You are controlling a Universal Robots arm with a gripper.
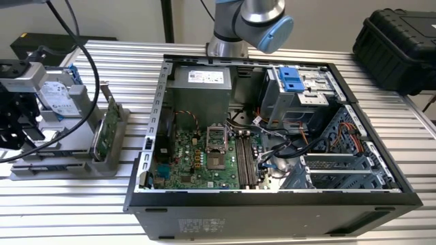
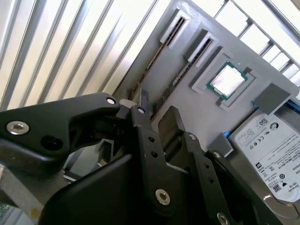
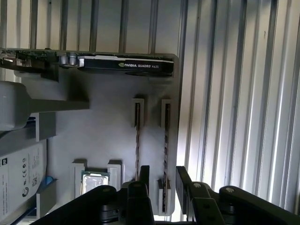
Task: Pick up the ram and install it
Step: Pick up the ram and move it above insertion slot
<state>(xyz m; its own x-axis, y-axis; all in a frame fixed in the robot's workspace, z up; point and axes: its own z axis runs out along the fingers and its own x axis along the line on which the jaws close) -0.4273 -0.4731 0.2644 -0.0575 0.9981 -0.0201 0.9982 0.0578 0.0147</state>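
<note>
Ram (image 3: pixel 165 150) in tray (image 3: pixel 103 136) beside case (image 1: pixel 272 209)

on the gray holder tray (image 3: pixel 103 126): two ram sticks (image 3: pixel 137 150) (image 3: pixel 165 154) standing on edge in its slots, one graphics card (image 3: pixel 124 64), one processor chip (image 3: pixel 95 182), one hard drive (image 3: pixel 21 173). beside the tray: one open computer case (image 1: pixel 272 204).

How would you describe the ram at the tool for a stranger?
Find the grey holder tray beside the computer case. Two thin sticks stand on edge in its slots. The ram is the one nearer the rim, straddled by the open tool, unlike its neighbour.
</note>
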